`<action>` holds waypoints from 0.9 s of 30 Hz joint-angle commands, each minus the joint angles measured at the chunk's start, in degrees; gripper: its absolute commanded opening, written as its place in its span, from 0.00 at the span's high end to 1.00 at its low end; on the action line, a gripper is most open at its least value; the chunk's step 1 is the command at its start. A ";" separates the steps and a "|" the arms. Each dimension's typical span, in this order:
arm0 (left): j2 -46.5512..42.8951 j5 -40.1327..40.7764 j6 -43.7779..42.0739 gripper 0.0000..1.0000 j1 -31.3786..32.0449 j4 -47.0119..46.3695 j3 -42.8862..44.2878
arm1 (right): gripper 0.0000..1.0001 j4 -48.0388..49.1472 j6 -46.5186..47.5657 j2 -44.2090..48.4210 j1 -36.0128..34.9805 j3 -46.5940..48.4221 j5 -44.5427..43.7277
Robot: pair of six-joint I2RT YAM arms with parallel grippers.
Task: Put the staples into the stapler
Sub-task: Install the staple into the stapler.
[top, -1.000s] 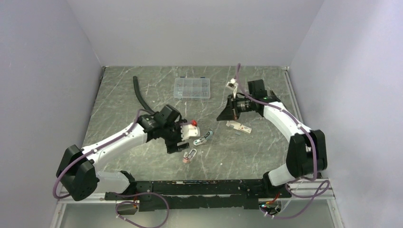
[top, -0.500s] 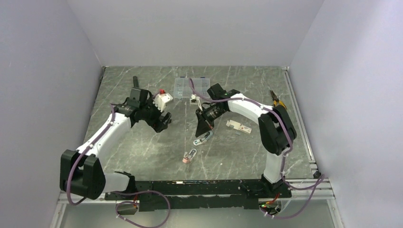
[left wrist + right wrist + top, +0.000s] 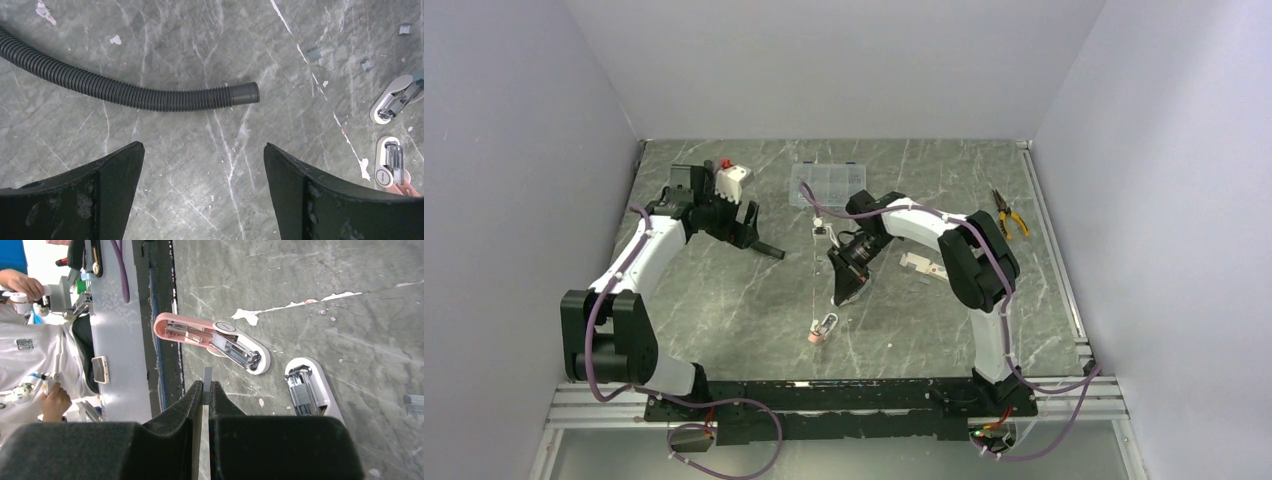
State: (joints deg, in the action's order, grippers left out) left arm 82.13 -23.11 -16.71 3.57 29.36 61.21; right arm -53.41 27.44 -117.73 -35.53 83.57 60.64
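My right gripper (image 3: 206, 387) is shut on the staples (image 3: 207, 376), a thin grey strip that pokes out past its fingertips. Just beyond it lies a pink stapler (image 3: 210, 342), hinged open with its metal channel showing. A white stapler (image 3: 307, 390) lies open beside the right finger. From above, the right gripper (image 3: 838, 298) hangs over the white stapler and hides it, a little behind the pink stapler (image 3: 822, 328). My left gripper (image 3: 204, 147) stands open and empty over bare table, far left of both staplers, near a black hose's end (image 3: 245, 93).
A white carton (image 3: 924, 265) lies right of the right gripper. A clear organiser box (image 3: 829, 185) sits at the back and pliers (image 3: 1009, 212) at the far right. Loose staple pieces (image 3: 313, 53) are scattered near the staplers. The hose (image 3: 100, 85) runs off to the left.
The left arm has swung away from the staplers to the back left and its jaws have spread wider. The right arm has come from the back right to just above the staplers.
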 commanded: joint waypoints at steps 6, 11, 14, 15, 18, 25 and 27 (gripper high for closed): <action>0.82 4.87 3.45 0.05 -0.30 -0.99 3.81 | 1.00 3.67 -6.13 -1.46 -1.50 -0.15 2.21; 0.42 5.19 3.49 0.05 -0.24 -0.22 4.18 | 1.00 5.93 -10.53 -2.02 -1.91 -0.31 1.53; 0.16 5.64 3.55 0.05 -0.32 0.20 4.42 | 1.00 6.25 -11.98 -2.88 -1.91 -0.25 1.12; 0.09 5.58 3.61 0.05 -0.32 0.39 4.56 | 1.00 6.36 -12.53 -3.04 -1.99 -0.18 0.98; -0.04 5.18 3.41 0.05 -0.32 1.00 5.02 | 1.00 6.32 -12.77 -3.19 -2.42 0.09 0.07; 0.09 4.75 3.45 0.05 -0.31 1.35 5.40 | 1.00 7.23 -14.17 -3.26 -2.96 -0.51 -0.87; 0.12 4.74 3.49 0.05 -0.27 1.43 5.45 | 1.00 7.33 -14.50 -3.33 -3.01 -0.72 -1.11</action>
State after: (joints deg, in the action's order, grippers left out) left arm 83.05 -18.09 -14.26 3.44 30.70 64.31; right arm -47.44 13.93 -121.08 -38.20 83.18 59.99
